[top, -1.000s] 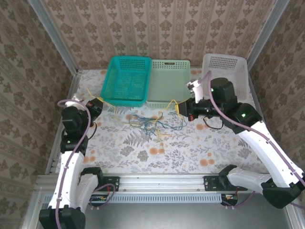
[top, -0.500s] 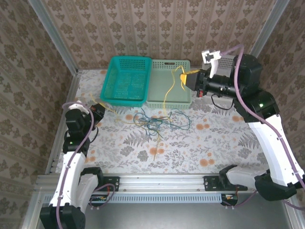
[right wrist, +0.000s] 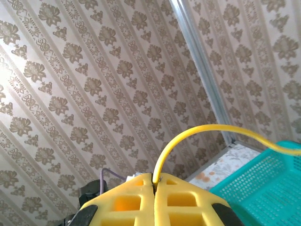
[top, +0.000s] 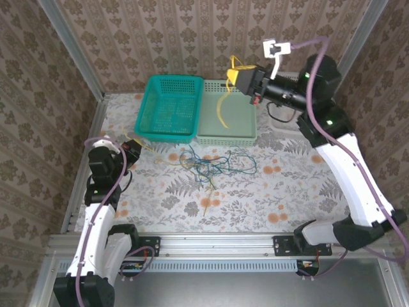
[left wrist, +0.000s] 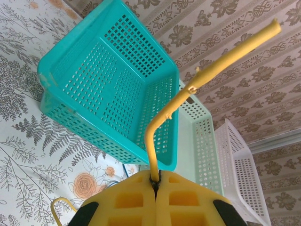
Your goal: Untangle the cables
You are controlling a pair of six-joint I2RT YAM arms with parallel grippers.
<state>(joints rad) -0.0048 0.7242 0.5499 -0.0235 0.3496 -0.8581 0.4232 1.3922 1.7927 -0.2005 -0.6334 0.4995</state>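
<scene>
free: near half of worktop | blocked: cables at centre; teal basket and green basket along far edge

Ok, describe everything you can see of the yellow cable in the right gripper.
The yellow cable is thin, floppy, seemingly plastic-coated. The right gripper pinches it between shut jaws, raised over the mint-green basket. A short end curls above the jaws; the longer part dangles in a loose curve toward that basket. Whether its tip touches it, I cannot tell.
</scene>
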